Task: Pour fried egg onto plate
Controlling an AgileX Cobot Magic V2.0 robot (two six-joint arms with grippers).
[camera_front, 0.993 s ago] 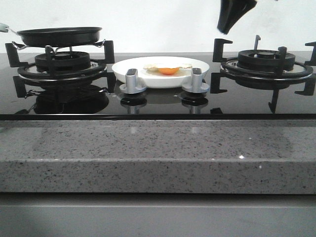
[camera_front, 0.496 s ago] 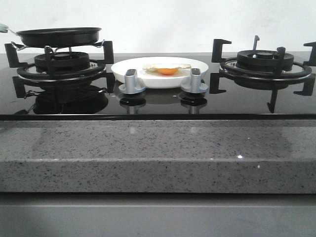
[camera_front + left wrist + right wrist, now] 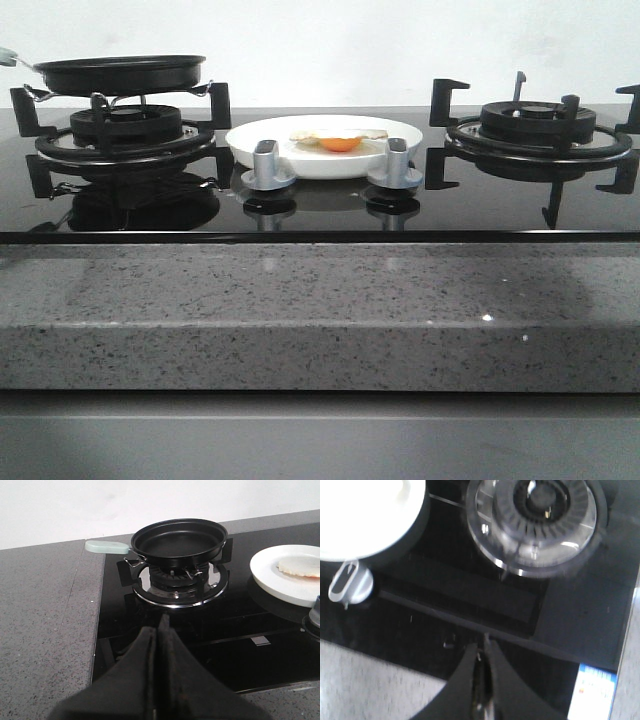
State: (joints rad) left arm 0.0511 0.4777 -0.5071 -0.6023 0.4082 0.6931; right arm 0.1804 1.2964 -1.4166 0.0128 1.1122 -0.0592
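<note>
The fried egg (image 3: 339,139) with its orange yolk lies on the white plate (image 3: 250,142) in the middle of the hob, between the two burners. Part of the egg (image 3: 300,567) and plate (image 3: 270,572) shows in the left wrist view. The plate's rim (image 3: 395,535) shows in the right wrist view. The black frying pan (image 3: 120,72) sits empty on the left burner, also in the left wrist view (image 3: 177,541). My left gripper (image 3: 161,630) is shut and empty, back from the pan. My right gripper (image 3: 484,645) is shut and empty, above the hob's front by the right burner. Neither gripper shows in the front view.
Two grey knobs (image 3: 266,165) (image 3: 396,163) stand in front of the plate. The right burner (image 3: 538,125) has black pan supports. The pan's pale green handle (image 3: 106,546) points away from the plate. A grey speckled counter (image 3: 320,315) runs along the hob's front.
The right arm's dark gripper, at the top right of the front view about two seconds ago, has moved up out of that view. Pan, plate and egg have not moved.
</note>
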